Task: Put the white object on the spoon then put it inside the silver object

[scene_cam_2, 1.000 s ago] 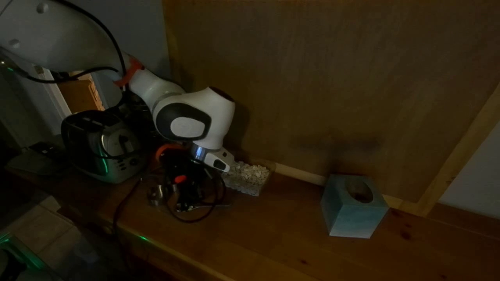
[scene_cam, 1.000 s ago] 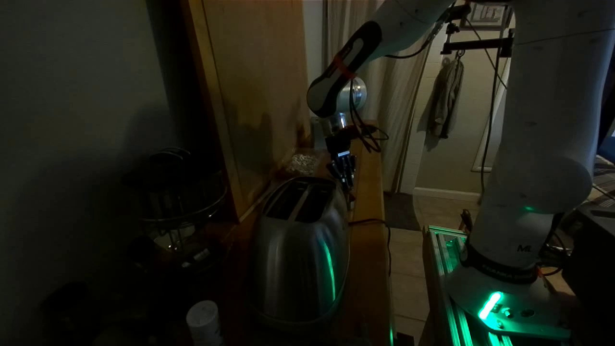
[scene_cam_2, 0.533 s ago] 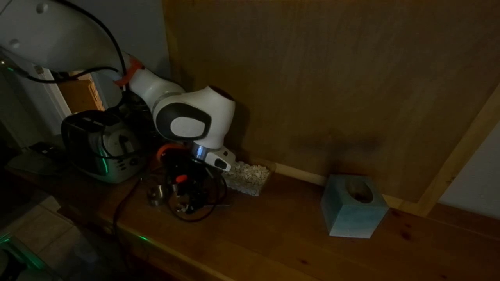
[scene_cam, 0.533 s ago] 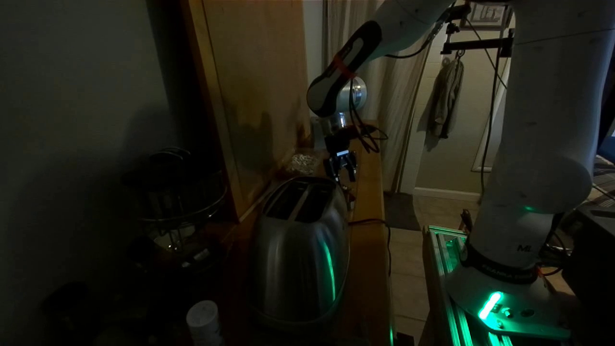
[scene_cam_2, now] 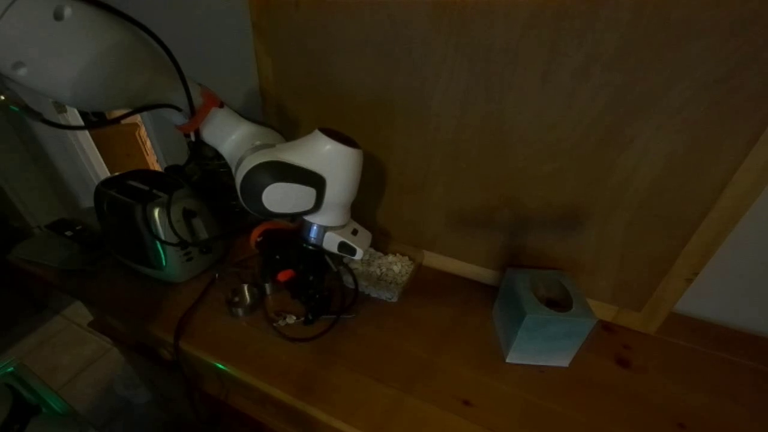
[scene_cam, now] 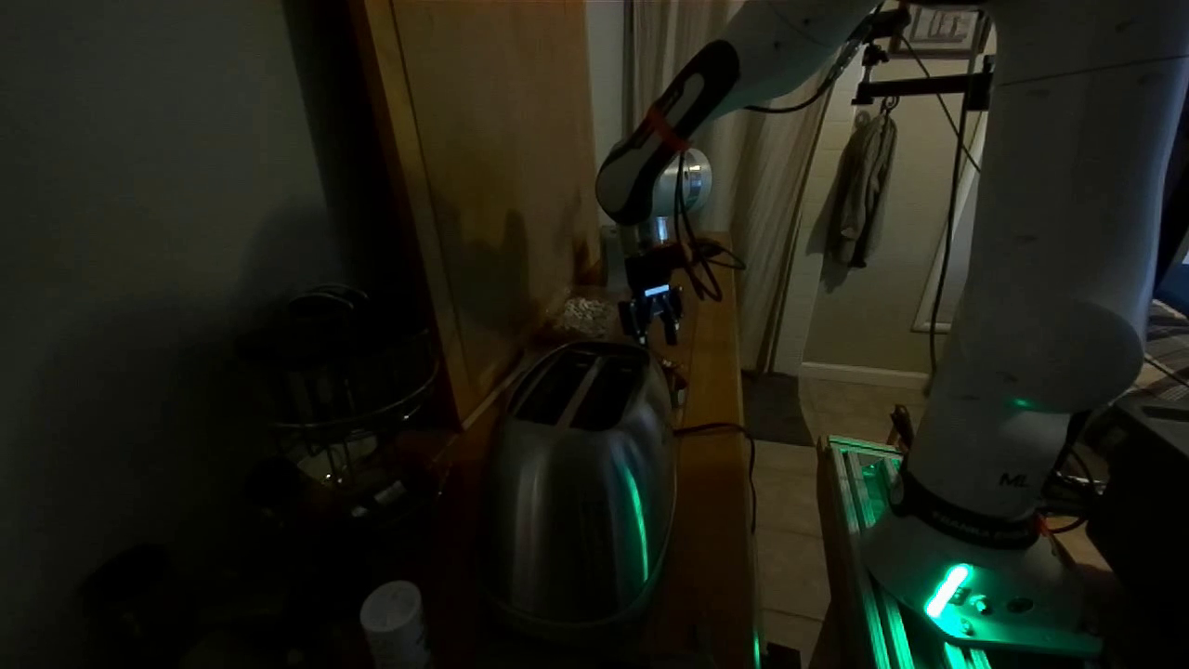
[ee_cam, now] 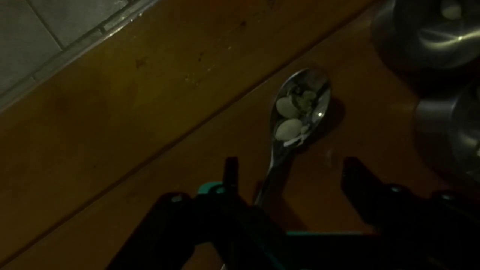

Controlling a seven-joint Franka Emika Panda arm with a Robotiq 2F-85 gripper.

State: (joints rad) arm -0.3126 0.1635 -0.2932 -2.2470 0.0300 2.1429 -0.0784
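A spoon lies on the wooden counter, its bowl holding several white pebble-like pieces. The pieces also show in an exterior view. My gripper is open and empty above the spoon's handle, fingers apart. The handle runs between the fingertips and is partly hidden under the left finger. In an exterior view my gripper hangs just beyond the toaster. The silver toaster stands on the counter; it also shows in an exterior view.
Two metal cups stand beside the spoon; one shows a pale piece inside. A clear box of white pebbles stands by the wooden panel. A tissue box and a white canister also stand here. A cable crosses the counter's edge.
The gripper's fingers have opened from closer together. The gripper has risen off the spoon and shifted slightly; the white pieces in the spoon now show in an exterior view.
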